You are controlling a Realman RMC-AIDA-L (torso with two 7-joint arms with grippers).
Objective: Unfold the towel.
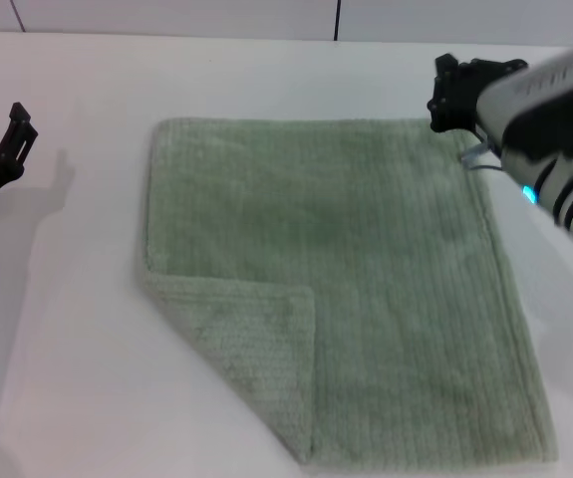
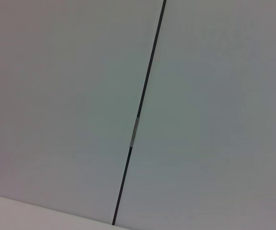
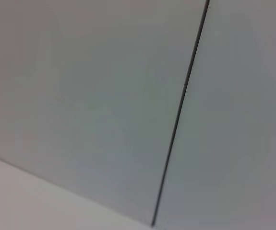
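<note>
My right tool (image 1: 452, 92) hovers over the far right corner of the towel (image 1: 366, 279); can't tell if it's released or clenched. Left tool (image 1: 12, 134) parked off to the left, open. Towel lies flat on the table (image 1: 77, 398), near-left corner (image 1: 241, 334) folded over. Next: pinch that flap, pull it outward.

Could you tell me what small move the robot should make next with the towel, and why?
Probably bring the left gripper, now off to the towel's left, to the folded-over near-left corner, since that flap is all that remains doubled; the right gripper is at the far-right corner.
</note>
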